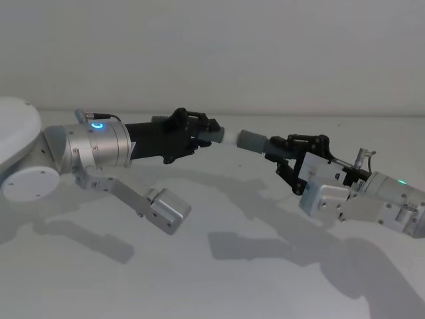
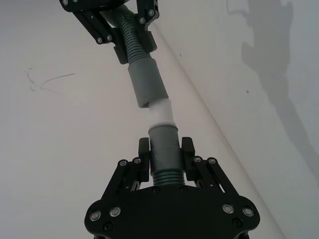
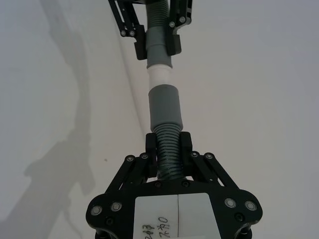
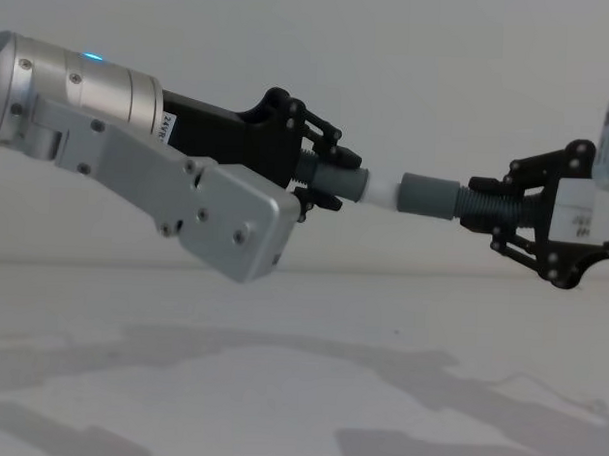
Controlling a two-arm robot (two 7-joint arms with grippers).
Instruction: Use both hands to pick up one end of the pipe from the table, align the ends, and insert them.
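Nearest us in the chest view, the left gripper comes in from nine o'clock, its fingers clamped on the short hose just behind the white tip. From three o'clock the right gripper meets it, fingers closed around the ribbed part of the long hose behind its grey cuff. We see both pieces held in the air above the table, nearly in one line. The white tip touches the cuff's mouth; in the left wrist view the cuff sits slightly askew on the tip. How far the tip has entered we cannot tell.
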